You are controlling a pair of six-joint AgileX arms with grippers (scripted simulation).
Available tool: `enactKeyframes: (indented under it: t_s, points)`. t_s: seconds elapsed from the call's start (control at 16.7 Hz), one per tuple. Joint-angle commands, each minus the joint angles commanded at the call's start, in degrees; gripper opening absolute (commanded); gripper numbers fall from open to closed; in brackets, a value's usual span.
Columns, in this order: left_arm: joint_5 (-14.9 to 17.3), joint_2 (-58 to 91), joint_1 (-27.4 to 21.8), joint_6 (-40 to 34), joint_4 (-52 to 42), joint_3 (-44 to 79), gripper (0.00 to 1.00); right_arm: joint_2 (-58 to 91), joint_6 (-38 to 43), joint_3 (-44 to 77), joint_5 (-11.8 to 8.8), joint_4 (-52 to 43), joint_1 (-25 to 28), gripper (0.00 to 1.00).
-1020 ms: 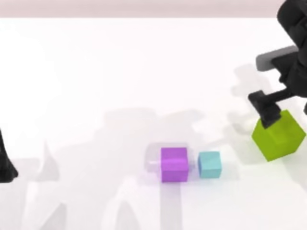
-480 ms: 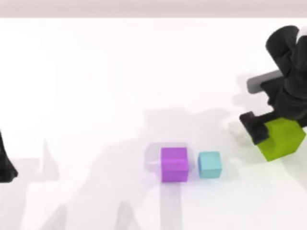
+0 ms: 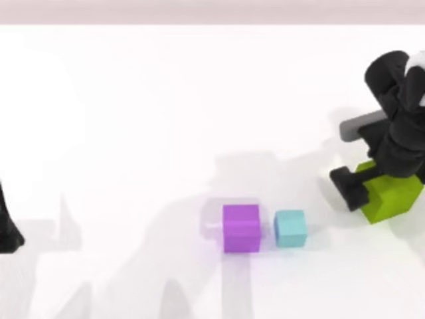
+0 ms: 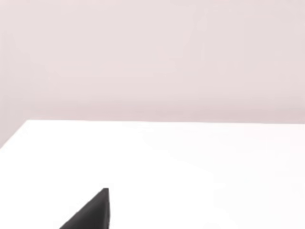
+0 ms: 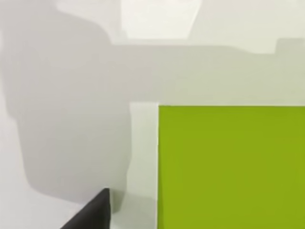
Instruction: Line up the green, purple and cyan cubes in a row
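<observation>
- Left arm [image 3: 8, 226] is sitting parked at the worktop's left edge; I cannot tell how its pincer stands. Left wrist view is giving me only bare worktop [image 4: 190, 167] and one dark fingertip [image 4: 93, 212].
- Purple cube [image 3: 241, 228] is resting low centre on the worktop, with the cyan cube [image 3: 290, 228] just beside it on the right, small gap, fronts roughly level. I'm reading those two as already in the row.
- Green cube [image 3: 392, 196] is sitting far right, well apart from the cyan one, higher in the top view and turned skew to the pair.
- Right pincer [image 3: 372, 179] is hanging over the green cube's far-left corner, one finger [image 3: 350, 188] down on its left side. I cannot tell whether it is spread or pinching.
- Step in hand, I'm judging: grasping green. The next move calls for a firm pinch, then carrying it left, squaring it and setting it beside cyan.
- Right wrist view is showing green's flat face [image 5: 231, 167] close up with a fingertip [image 5: 93, 212] apart from it; the top view is hiding that gap.
</observation>
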Motion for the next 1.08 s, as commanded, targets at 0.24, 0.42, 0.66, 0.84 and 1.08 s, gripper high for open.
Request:
enactKeyframes:
  t_s: [0.24, 0.42, 0.66, 0.84, 1.08]
  points:
    - [0.0, 0.0, 0.0, 0.0, 0.0, 0.0, 1.00, 0.0, 0.0, 0.0, 0.0, 0.0, 0.0, 0.62]
    - [0.0, 0.0, 0.0, 0.0, 0.0, 0.0, 1.00, 0.0, 0.0, 0.0, 0.0, 0.0, 0.0, 0.40]
    - [0.0, 0.0, 0.0, 0.0, 0.0, 0.0, 1.00, 0.0, 0.0, 0.0, 0.0, 0.0, 0.0, 0.10]
    - [0.0, 0.0, 0.0, 0.0, 0.0, 0.0, 1.00, 0.0, 0.0, 0.0, 0.0, 0.0, 0.0, 0.00]
    - [0.0, 0.0, 0.0, 0.0, 0.0, 0.0, 1.00, 0.0, 0.0, 0.0, 0.0, 0.0, 0.0, 0.00]
